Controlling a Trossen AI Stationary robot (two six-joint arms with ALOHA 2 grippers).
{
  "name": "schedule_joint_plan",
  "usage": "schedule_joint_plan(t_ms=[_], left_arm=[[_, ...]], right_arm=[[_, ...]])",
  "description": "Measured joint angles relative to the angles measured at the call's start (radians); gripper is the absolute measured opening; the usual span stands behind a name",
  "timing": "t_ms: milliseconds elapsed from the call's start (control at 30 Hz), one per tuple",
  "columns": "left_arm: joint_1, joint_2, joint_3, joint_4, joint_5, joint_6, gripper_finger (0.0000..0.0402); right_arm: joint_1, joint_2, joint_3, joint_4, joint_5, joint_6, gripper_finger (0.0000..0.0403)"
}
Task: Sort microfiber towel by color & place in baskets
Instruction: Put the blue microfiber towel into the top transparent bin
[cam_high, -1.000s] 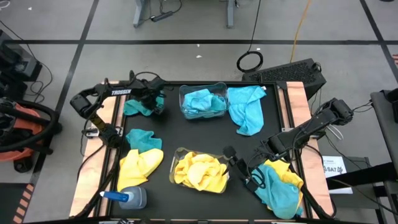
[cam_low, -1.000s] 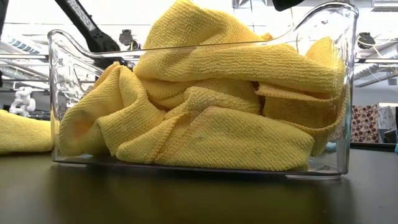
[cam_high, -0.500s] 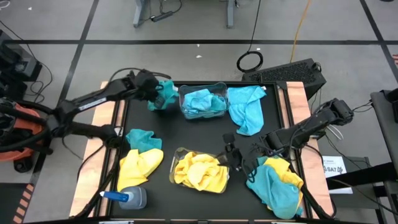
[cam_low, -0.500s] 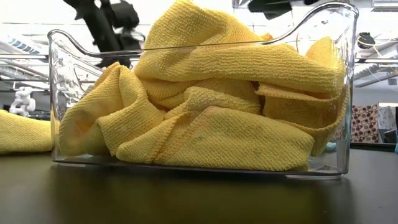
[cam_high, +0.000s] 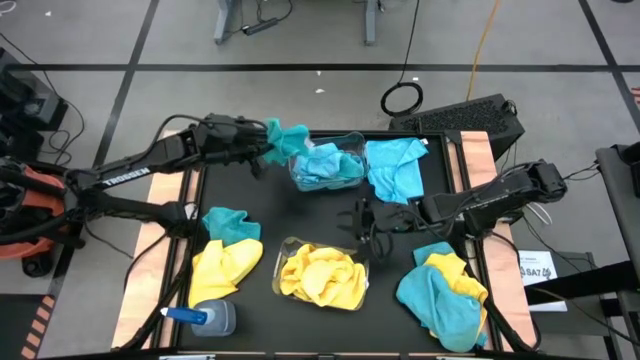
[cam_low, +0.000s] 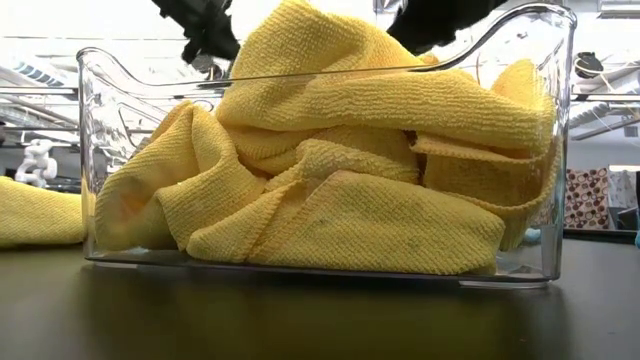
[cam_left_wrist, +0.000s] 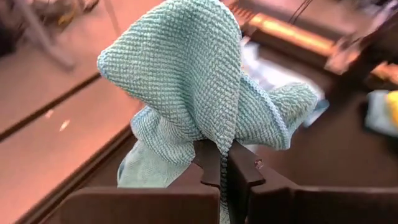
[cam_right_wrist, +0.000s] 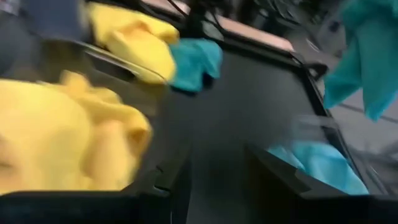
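My left gripper (cam_high: 266, 150) hangs at the left end of the far clear basket (cam_high: 352, 142), shut on a turquoise towel (cam_high: 287, 139). That basket holds turquoise towels (cam_high: 322, 165). My right gripper (cam_high: 360, 218) is open and empty over the table's middle, between the two baskets; in its wrist view the fingers (cam_right_wrist: 168, 180) stand apart. The near basket (cam_high: 283, 247) is full of yellow towels (cam_low: 330, 170). Loose towels lie flat on the table: a turquoise one (cam_high: 397, 172) right of the far basket, a turquoise (cam_high: 228, 222) and a yellow (cam_high: 225, 266) on the left, and a mixed heap (cam_high: 445, 295) near right. My left gripper pinches a bunched fold of the turquoise towel (cam_left_wrist: 214, 140) between its two fingers, coming nearly level from the table's left. The towel is lifted clear of the table. Its loose part bulges out past the fingertips (cam_left_wrist: 186, 68) and a corner droops beside them.
A clear spray bottle with a blue cap (cam_high: 205, 317) lies at the near left corner. Wooden strips (cam_high: 478, 160) edge the black table on both sides. Bare black surface shows between the baskets and left of the far basket.
My left gripper has lifted the turquoise towel off the table's far left part and carried it right, up to the far basket's left end. My right gripper has drawn away from the near right heap, moving left and toward the far edge to the table's middle.
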Motion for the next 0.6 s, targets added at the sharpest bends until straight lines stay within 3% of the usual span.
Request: schedule_joint_plan(t_ms=[233,600], left_arm=[[-0.059,0.013,0.003,0.199,0.008,0.036,0.0],[-0.071,0.158,0.003,0.288,0.054,0.054,0.0]], right_arm=[[-0.064,-0.001,0.0,-0.003,0.001,0.061,0.0132],[-0.107,-0.001,0.0,-0.021,0.003,0.132,0.0132]])
